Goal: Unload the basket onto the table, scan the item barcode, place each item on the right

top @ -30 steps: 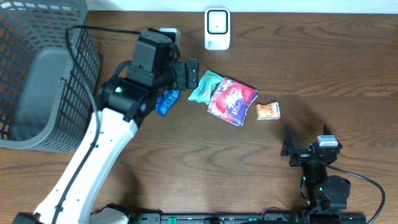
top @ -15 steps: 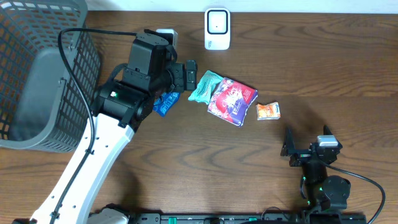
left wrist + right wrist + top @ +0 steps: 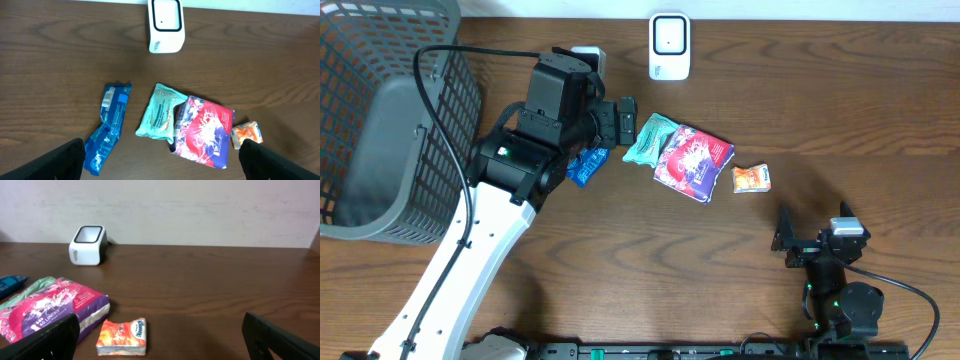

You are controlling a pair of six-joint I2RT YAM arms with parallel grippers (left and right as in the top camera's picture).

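L gripper [image 3: 628,118] hangs over the dark wood worktop [image 3: 840,110] w/ jaws spread wide and nothing btwn them. Four small packs lie flat below it, none held. Seen from its wrist camera, the blue pack [image 3: 109,127] sits ahead near the left finger, lying lengthwise. The teal pack [image 3: 159,111] is ahead at ctr. The pink pack [image 3: 202,132] is just right of that, its edge overlapping the teal one. The orange tissue pack [image 3: 246,134] lies just beside the pink pack, close to the right finger. The white scanner [image 3: 166,25] stands upright farther ahead, beyond all four packs and well apart from them, near the worktop's far edge.

R gripper [image 3: 813,235] sits low near the worktop's front edge, jaws also wide and empty. From its wrist camera, the orange tissue pack is just ahead and a bit left of ctr. The pink pack is ahead by the left finger, w/ the teal and blue ones behind it. The scanner stands far ahead to the left, by the wall.

A grey mesh basket [image 3: 380,120] stands on the L arm's outer side, away from the packs.
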